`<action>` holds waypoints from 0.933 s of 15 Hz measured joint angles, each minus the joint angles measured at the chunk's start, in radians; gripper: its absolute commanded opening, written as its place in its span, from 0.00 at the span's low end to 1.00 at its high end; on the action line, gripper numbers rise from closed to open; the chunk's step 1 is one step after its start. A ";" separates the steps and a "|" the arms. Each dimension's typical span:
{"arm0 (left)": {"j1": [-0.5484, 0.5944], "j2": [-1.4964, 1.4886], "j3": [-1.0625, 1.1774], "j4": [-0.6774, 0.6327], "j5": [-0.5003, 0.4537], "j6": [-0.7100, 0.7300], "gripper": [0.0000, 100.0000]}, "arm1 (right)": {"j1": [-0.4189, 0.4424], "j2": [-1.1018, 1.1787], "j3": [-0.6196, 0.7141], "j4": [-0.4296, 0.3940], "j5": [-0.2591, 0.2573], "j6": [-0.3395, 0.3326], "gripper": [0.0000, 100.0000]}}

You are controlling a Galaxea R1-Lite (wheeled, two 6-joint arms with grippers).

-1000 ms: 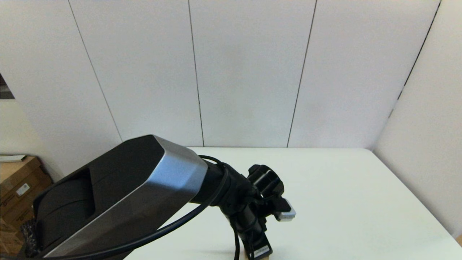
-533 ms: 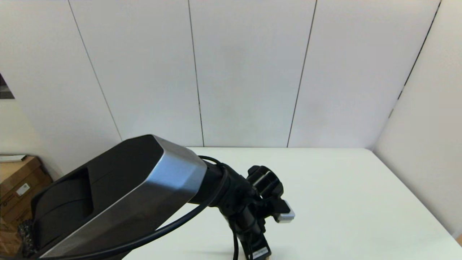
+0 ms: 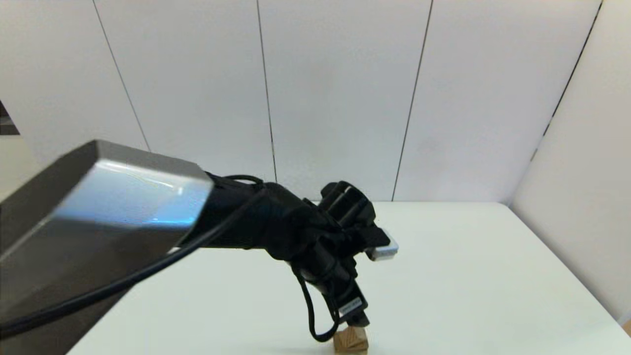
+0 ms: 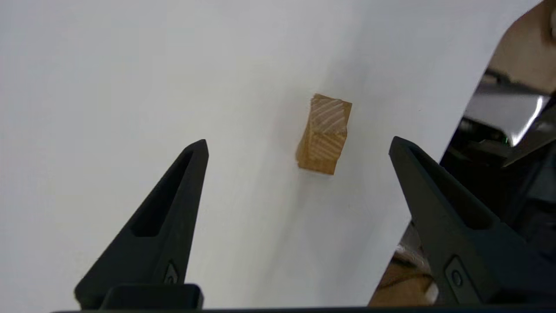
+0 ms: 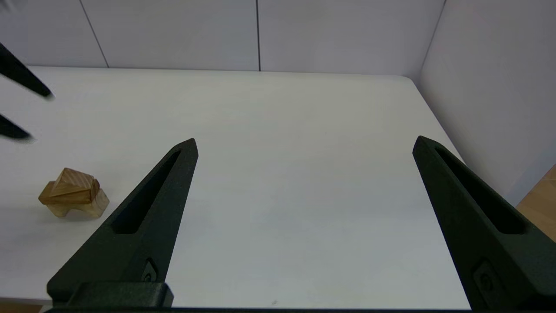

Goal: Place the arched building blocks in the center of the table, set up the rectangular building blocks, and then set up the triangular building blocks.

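Triangular building blocks (image 5: 71, 186) sat atop the stack, over the arched building blocks (image 5: 82, 208), on the table (image 5: 278, 174); rectangular slab not clearly made out. Lay below and ahead of the left gripper (image 4: 299, 148), between its widely parted fingers, just released. Stood well off to the side of the right gripper (image 5: 304, 143), spread wide and empty. White label on left gripper body: unreadable.
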 measured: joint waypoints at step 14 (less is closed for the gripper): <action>0.508 -1.258 0.279 0.120 0.337 -0.255 1.00 | 0.000 0.000 0.000 0.000 0.000 0.000 1.00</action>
